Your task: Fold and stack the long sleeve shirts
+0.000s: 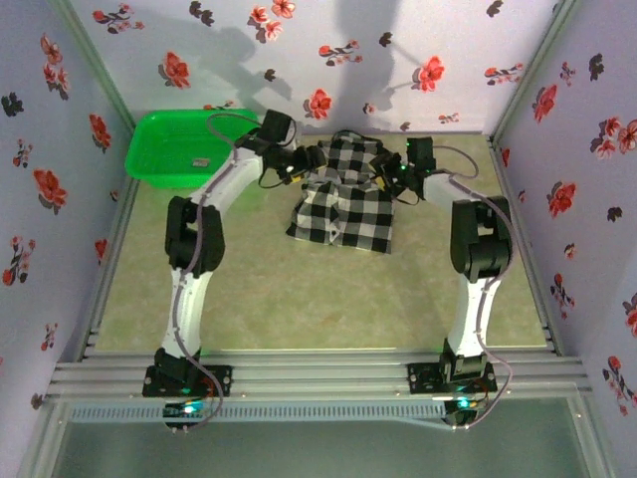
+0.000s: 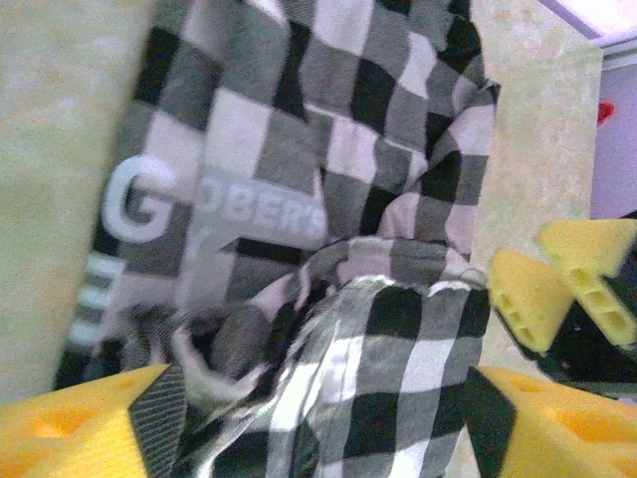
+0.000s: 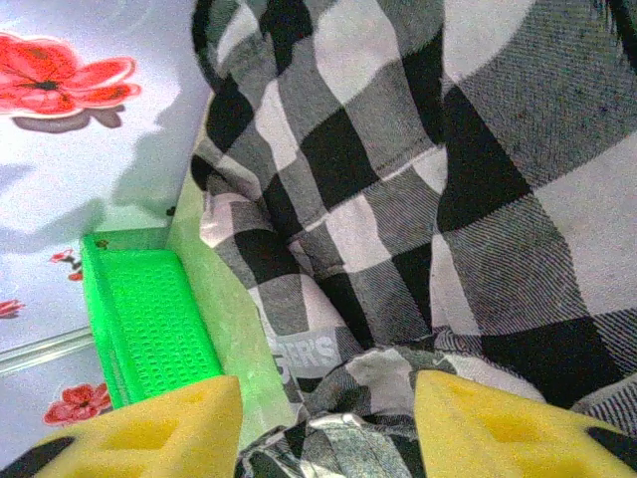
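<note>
The black-and-white checked long sleeve shirt [image 1: 343,199] lies crumpled at the back middle of the table, partly folded over itself. Its pale printed lettering [image 2: 214,209] shows in the left wrist view and again as lettering [image 3: 314,351] in the right wrist view. My left gripper [image 1: 317,159] is low over the shirt's upper left part, jaws wide apart with bunched cloth [image 2: 338,398] lying between the yellow fingers [image 2: 80,428]. My right gripper [image 1: 384,171] sits at the shirt's upper right, open, with a rumpled fold [image 3: 328,438] between its fingers [image 3: 508,428]. Both grippers are close together; the right gripper [image 2: 562,284] appears in the left wrist view.
A green plastic basket [image 1: 159,149] stands at the back left, next to the shirt; its rim [image 3: 149,319] shows in the right wrist view. Flowered walls [image 1: 418,60] close in the back and sides. Bare tabletop [image 1: 328,299] stretches in front of the shirt.
</note>
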Robot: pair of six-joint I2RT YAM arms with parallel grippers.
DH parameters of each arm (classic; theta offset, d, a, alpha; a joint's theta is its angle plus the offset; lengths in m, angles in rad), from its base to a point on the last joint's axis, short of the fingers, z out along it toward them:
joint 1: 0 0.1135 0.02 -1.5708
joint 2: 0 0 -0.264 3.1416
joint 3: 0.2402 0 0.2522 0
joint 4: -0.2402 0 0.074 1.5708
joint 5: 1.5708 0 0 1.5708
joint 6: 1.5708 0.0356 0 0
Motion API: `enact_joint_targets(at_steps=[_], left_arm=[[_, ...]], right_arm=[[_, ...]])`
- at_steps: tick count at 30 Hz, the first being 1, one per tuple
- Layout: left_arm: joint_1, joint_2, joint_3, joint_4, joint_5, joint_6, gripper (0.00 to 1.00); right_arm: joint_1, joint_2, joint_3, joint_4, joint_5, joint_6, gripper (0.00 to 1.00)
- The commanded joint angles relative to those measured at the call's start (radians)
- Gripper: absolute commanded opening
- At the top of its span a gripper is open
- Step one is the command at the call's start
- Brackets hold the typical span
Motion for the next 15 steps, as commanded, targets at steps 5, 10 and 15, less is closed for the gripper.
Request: enact_joint_targets(at_steps=[5,10,15], left_arm=[[0.01,-0.205,-0.192,-0.096,-0.004,0.07,0.9],[-0.029,-0.227,-0.339,-0.058,-0.035,0.068,0.83],[-0.082,-0.138,-0.32,-0.042,-0.063,0.075,0.82]], right_arm=[[0.026,-0.133,0.043,-0.44,0.123,-0.319,0.59],[0.073,-0.116,-0.024,-0.47,0.198,-0.4,0.56],[0.154,-0.034,-0.022,-0.557,0.352,-0.471,0.53]])
